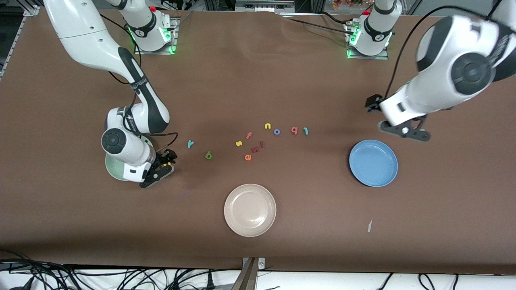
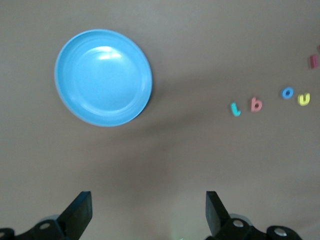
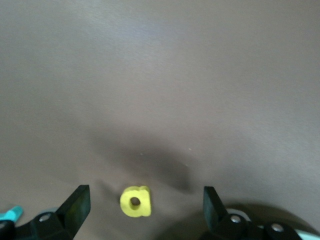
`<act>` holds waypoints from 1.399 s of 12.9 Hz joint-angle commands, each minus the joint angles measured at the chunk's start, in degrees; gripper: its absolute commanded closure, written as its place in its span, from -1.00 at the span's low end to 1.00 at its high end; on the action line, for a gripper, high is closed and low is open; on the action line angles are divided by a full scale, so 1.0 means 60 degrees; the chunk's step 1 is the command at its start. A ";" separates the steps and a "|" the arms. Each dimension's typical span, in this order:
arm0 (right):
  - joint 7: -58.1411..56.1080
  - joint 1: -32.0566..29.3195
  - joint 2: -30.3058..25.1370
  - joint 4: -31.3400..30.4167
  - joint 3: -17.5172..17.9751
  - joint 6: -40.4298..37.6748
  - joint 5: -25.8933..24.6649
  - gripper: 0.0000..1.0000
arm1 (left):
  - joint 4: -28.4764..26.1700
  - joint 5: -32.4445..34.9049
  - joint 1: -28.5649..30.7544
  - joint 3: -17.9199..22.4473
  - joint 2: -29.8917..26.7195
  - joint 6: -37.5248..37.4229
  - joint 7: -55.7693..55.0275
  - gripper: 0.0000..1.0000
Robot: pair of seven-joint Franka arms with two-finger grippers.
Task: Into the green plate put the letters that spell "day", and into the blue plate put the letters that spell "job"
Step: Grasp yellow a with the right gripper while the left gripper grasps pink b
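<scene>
The yellow a (image 3: 135, 202) lies flat on the brown table (image 1: 258, 80), right between the spread fingers of the right gripper (image 1: 162, 166), which hovers low over it with jaws wide apart and nothing held. Close call here: the letter sits just beside the green plate (image 1: 111, 169), which is mostly hidden under the right arm's wrist. It looks like the a is either about to be picked or has missed the plate; I can't tell which.

Out from that claw, toward the middle of the table, the teal y (image 1: 190, 143) and the olive d (image 1: 208, 155) wait untouched. Farther along the row sit the blue o (image 1: 277, 131), pink b (image 1: 294, 130) and teal j (image 1: 306, 130), with the yellow n (image 1: 267, 126) right by the o.

The left gripper (image 1: 404, 131) hangs over the table just beside the blue plate (image 1: 373, 163), fingers apart, empty; that arm is moving fast.

The risks, as I judge them: these letters are tiny and thin, so the fingers could close above the a and come up empty, or nudge it under the plate's rim. Later, the yellow n beside the o invites a wrong grab.
</scene>
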 commanded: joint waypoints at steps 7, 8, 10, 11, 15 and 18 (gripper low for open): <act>-0.0150 -0.0115 -0.0336 -0.0878 0.0152 0.0689 0.0039 -1.00 | 0.0108 -0.0624 -0.2488 -0.0020 0.2488 0.3014 -0.4038 -1.00; -0.0135 -0.0115 -0.0365 -0.0980 0.0166 0.0703 0.0054 -1.00 | 0.0006 -0.0551 -0.2852 -0.0020 0.2723 0.3366 -0.4054 -0.99; -0.0135 -0.0115 -0.0424 -0.1083 0.0166 0.0718 0.0069 -0.99 | -0.0476 -0.0506 -0.3148 -0.0020 0.3017 0.4083 -0.4505 -0.76; -0.0120 -0.0115 -0.0424 -0.1084 0.0166 0.0718 0.0069 -0.97 | -0.0826 -0.0506 -0.3250 -0.0020 0.3062 0.4478 -0.4508 -0.65; -0.0120 -0.0115 -0.0439 -0.1084 0.0166 0.0718 0.0069 -0.57 | -0.1547 -0.0492 -0.3442 -0.0006 0.3310 0.5464 -0.4567 0.23; -0.0120 -0.0115 -0.0439 -0.1128 0.0166 0.0733 0.0083 -0.30 | -0.1621 0.0166 -0.3456 -0.0006 0.3560 0.5508 -0.4625 0.18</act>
